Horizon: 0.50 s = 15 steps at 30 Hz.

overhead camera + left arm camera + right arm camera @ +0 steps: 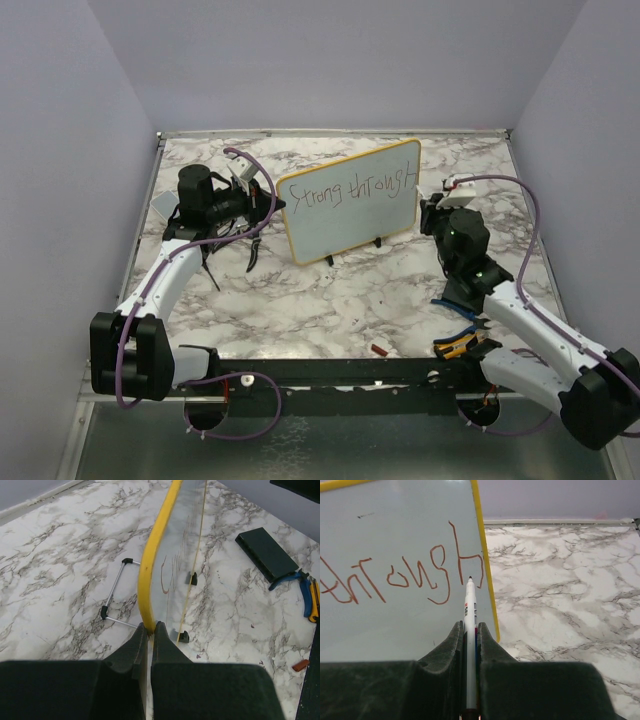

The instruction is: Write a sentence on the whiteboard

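Nearest, a black rail is seen along the marble table, closed in by lilac walls. On the left, the left gripper is clamped on the whiteboard at its yellow edge. The board is stood mid-table, with the sentence across it. On the right, a marker is pinched in the right gripper, its tip at the last letter.

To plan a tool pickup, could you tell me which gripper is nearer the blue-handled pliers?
Right. The right gripper, holding a marker, sits just beyond the pliers; the left gripper clamps the whiteboard's opposite edge.
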Each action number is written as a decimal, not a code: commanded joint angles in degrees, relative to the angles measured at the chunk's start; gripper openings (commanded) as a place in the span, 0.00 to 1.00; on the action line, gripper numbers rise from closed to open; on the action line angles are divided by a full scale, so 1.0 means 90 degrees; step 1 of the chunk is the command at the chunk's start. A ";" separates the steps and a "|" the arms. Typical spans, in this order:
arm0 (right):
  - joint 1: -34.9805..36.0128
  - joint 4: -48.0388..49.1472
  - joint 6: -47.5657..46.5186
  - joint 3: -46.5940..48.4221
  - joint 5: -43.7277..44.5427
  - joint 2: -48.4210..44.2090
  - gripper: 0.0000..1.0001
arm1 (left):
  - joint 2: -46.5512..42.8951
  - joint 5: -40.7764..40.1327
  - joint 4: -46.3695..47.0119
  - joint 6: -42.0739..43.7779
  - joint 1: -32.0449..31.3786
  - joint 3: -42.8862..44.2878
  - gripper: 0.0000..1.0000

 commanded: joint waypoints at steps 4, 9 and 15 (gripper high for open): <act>-0.0008 -0.0955 0.0454 0.0061 -0.2002 -0.0625 0.01 | -0.0161 -0.0292 0.0015 0.0171 0.0015 -0.0084 0.00; 0.0407 -0.0039 0.0758 -0.0277 -0.3959 -0.0271 0.00 | -0.0155 -0.0277 0.0019 0.0140 0.0018 -0.0074 0.00; 0.1689 0.0944 0.0745 -0.0204 -0.3625 0.0867 0.01 | -0.0155 -0.0266 0.0025 0.0138 0.0014 -0.0074 0.00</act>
